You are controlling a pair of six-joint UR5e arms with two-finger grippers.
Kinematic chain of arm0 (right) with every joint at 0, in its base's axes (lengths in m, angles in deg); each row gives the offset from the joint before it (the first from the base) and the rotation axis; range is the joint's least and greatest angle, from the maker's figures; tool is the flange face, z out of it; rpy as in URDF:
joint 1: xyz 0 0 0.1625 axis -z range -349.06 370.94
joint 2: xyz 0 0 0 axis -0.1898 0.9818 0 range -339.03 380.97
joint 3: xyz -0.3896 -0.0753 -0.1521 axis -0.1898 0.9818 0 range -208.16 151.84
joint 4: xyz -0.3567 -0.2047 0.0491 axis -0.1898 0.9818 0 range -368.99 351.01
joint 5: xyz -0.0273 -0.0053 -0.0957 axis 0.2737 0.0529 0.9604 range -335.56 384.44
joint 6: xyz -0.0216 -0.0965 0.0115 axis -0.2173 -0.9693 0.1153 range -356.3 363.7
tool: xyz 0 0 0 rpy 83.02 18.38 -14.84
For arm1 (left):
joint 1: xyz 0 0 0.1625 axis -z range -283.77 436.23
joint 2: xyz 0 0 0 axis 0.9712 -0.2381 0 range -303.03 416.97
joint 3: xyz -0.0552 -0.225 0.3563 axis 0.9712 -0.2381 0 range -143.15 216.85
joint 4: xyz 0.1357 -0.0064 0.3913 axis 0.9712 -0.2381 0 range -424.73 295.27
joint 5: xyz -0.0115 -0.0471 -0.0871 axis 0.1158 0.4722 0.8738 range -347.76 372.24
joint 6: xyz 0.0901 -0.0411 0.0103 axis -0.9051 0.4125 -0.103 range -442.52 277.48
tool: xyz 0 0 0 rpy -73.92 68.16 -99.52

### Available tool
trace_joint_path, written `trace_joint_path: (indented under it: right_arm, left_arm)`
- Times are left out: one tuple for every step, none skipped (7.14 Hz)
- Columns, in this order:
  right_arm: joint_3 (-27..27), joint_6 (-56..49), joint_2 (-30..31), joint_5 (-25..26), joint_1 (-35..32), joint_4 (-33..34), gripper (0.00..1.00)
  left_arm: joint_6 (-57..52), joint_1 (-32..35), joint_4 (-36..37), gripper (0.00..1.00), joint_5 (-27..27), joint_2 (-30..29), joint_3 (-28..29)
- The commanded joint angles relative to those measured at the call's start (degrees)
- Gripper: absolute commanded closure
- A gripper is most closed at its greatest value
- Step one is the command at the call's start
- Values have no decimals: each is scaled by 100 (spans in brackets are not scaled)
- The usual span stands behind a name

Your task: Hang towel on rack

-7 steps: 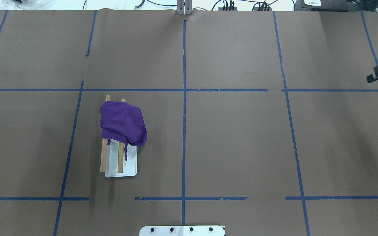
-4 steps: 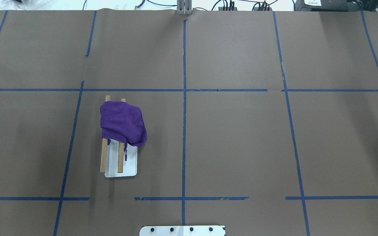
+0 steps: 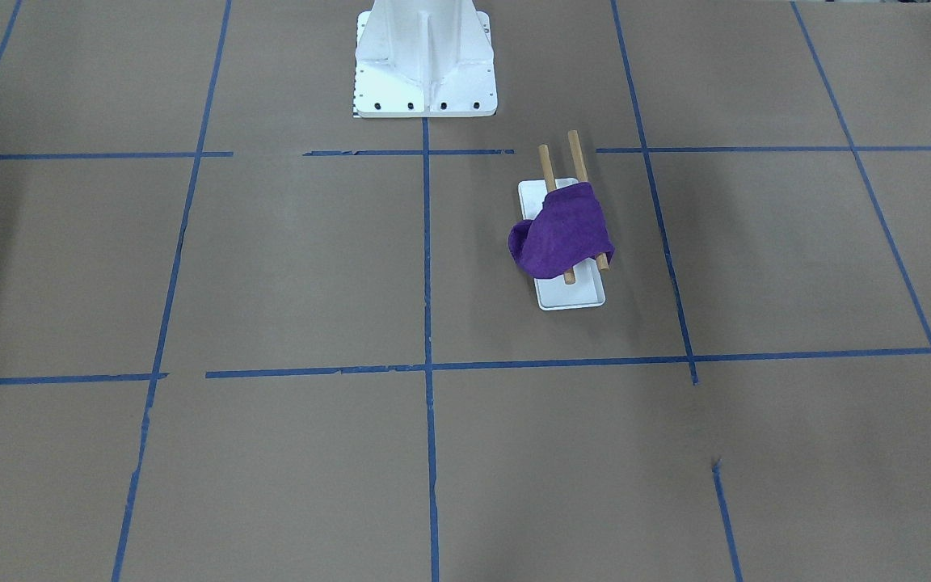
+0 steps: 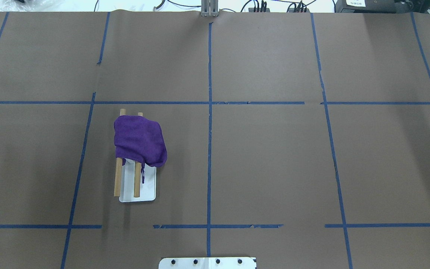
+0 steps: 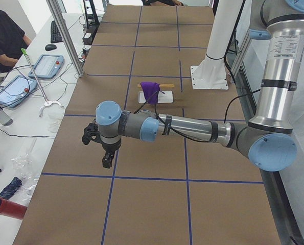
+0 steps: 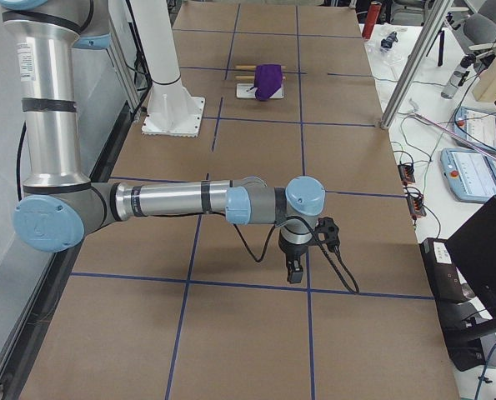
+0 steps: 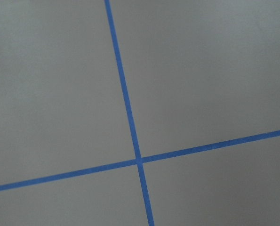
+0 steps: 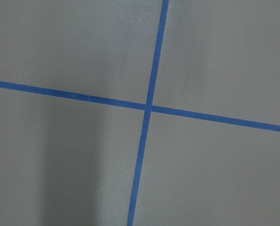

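The purple towel (image 4: 139, 140) lies draped over both tan dowels of the rack (image 4: 148, 188), covering their far half and hanging off the right side. It also shows in the front view (image 3: 562, 234) on the rack (image 3: 572, 295), and in both side views (image 5: 150, 90) (image 6: 269, 78). The left gripper (image 5: 107, 160) hangs over the table's left end, far from the rack. The right gripper (image 6: 295, 272) hangs over the right end. Both show only in side views, so I cannot tell whether they are open or shut. The wrist views show only brown paper and blue tape.
The white bolted pedestal (image 3: 425, 61) stands at the robot's edge of the table, its plate showing in the overhead view (image 4: 207, 263). Blue tape lines grid the brown paper. Benches with tablets (image 5: 44, 65) and a seated person flank the table.
A second ago both grippers showed at the left and right edges of the overhead view; both have since moved outward, out of that view. Towel and rack have not moved.
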Motion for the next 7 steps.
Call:
trace_joint_path:
  right_arm:
    - [-66, 73, -52, 53, -41, -28, 0]
    - [-65, 57, 1, 62, -41, -46, 0]
    - [30, 4, -34, 71, -41, -46, 0]
    - [40, 12, 18, 71, -41, -46, 0]
    - [223, 65, -94, 54, -23, -46, 0]
    - [242, 74, -61, 27, -23, -46, 0]
    - [251, 74, -26, 10, -23, -46, 0]
  left_arm:
    - [14, 6, -21, 0, 21, 370, -126]
    - [-55, 23, -39, 0, 65, 634, -483]
    - [22, -64, -118, 0, 109, 915, -991]
    - [32, -143, -162, 0, 153, 822, -935]
    - [32, -187, -128, 0, 144, 839, -1126]
    - [41, -188, 29, 0, 109, 743, -1189]
    - [41, -196, 309, 0, 83, 490, -1155]
